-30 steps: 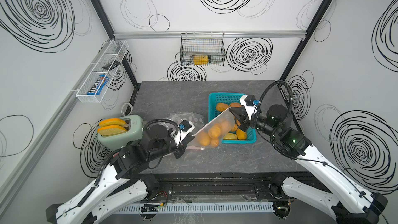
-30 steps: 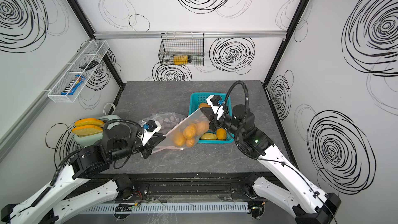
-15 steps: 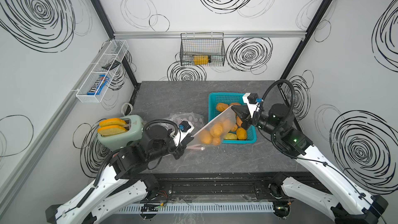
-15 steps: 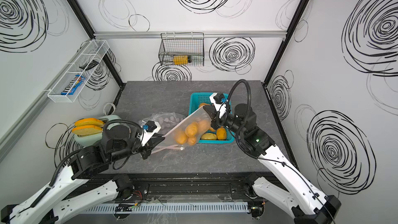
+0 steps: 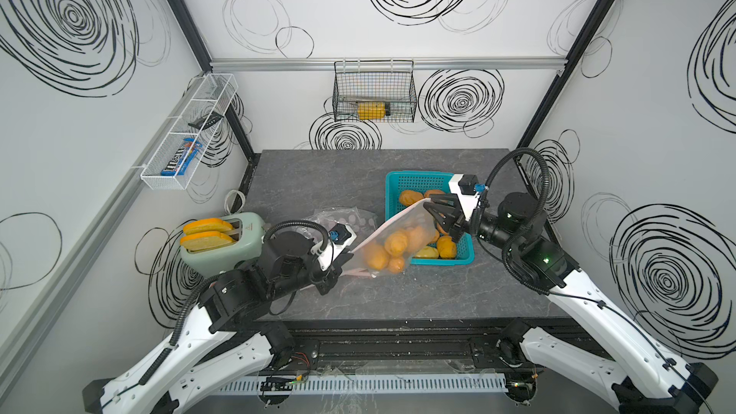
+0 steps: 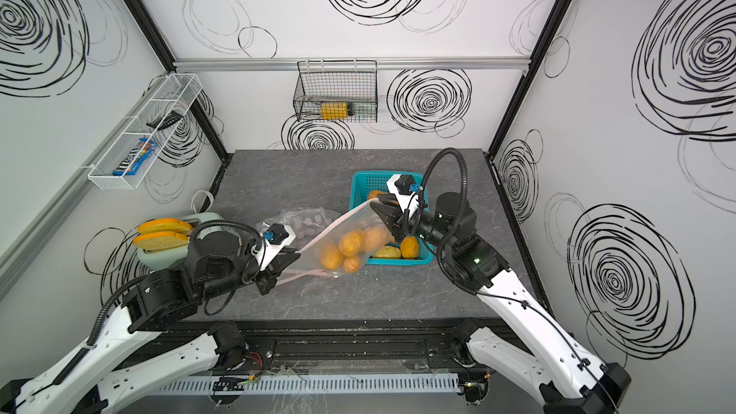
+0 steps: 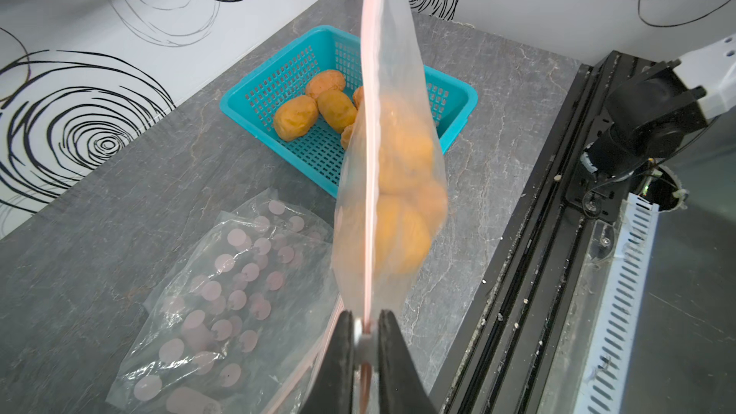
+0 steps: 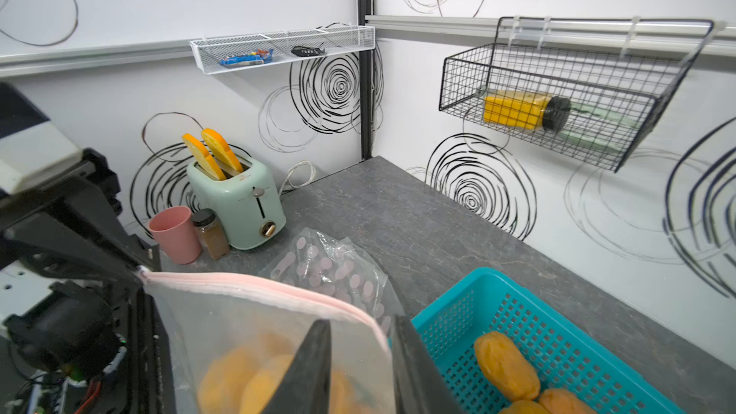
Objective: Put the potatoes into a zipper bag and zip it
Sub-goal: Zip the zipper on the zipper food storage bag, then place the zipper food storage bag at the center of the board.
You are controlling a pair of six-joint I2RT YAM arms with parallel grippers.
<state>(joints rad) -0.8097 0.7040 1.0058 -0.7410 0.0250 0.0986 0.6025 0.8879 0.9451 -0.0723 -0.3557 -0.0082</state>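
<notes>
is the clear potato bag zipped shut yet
Looks shut: the clear plastic bag's pink zipper strip runs as one flat line from the left gripper to the right gripper; its end there is hidden.

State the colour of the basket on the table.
Teal; the basket shows best in the left wrist view.

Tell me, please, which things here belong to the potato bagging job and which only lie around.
Job: zipper bag, potatoes, teal basket, left gripper pinching the bag, right gripper open at its zipper edge.
Lying about: toaster with toast slices, pink cup, spice jar, dotted bag, wire basket with yellow bottle, wall shelf.
</notes>
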